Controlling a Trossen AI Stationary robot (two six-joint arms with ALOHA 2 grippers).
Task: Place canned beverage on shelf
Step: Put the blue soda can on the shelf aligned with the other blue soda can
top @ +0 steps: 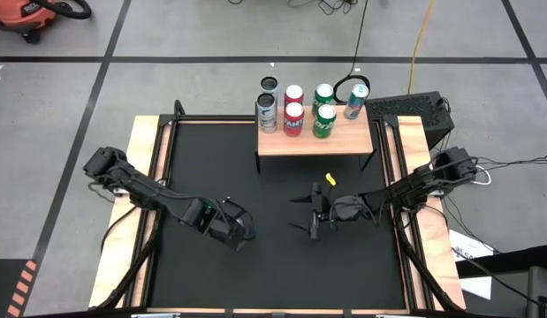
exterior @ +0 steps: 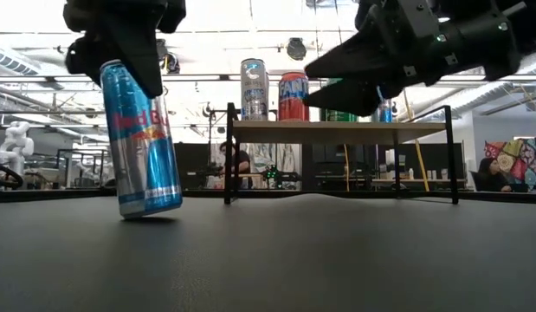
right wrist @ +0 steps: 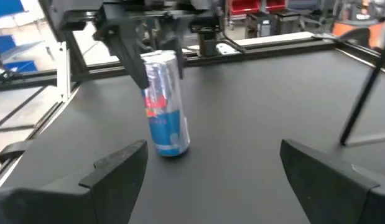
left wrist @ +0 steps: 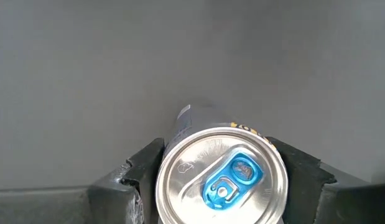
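On shelf [top: 314, 142]: seemingly seven cans [top: 293, 118] | left gripper [top: 240, 228]: one can [exterior: 141, 139]

The black-topped table [top: 211, 168] has a light-wood border. The shelf [top: 314, 141], a light-wood board on thin black legs, stands at the table's far edge. Seven cans stand on the shelf: two silver [top: 267, 113], two red [top: 293, 118], two green [top: 323, 121], one teal [top: 355, 102]. A tilted blue-and-silver can [exterior: 139, 139] touches the tabletop.
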